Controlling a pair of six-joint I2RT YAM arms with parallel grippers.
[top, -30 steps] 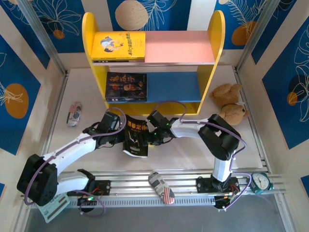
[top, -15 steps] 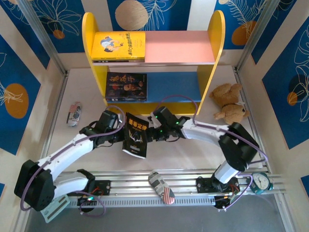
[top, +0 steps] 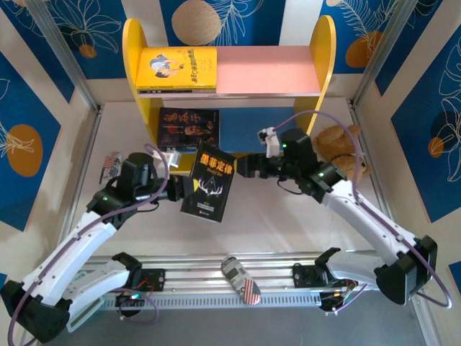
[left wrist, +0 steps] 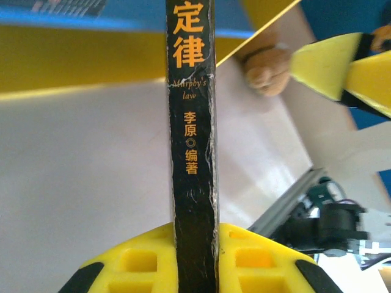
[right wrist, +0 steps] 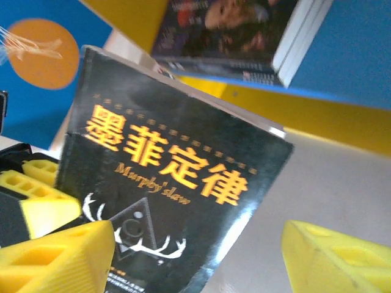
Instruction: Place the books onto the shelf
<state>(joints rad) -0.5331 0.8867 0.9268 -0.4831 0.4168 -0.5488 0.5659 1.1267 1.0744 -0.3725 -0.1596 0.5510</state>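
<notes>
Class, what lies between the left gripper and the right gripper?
The black book with gold title, clamped in the left gripper, hangs between it and the open right gripper; the top external view shows this.

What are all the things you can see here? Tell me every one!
shelf: one, yellow sides, pink top board, blue lower board, at the back of the table
yellow book: one showing, lying flat on the pink board, left end
dark book: one cover showing, maybe more underneath, on the blue board, left end
black book: one, gold title, held up above the table in front of the shelf
teddy bear: brown, one or two, partly behind the right arm, right of the shelf
flag-print cans: two, one on the table's left side, one on the near rail
table: one, white
left gripper: yellow fingers, shut on the black book's edge
right gripper: yellow fingers, open, just right of that book
</notes>
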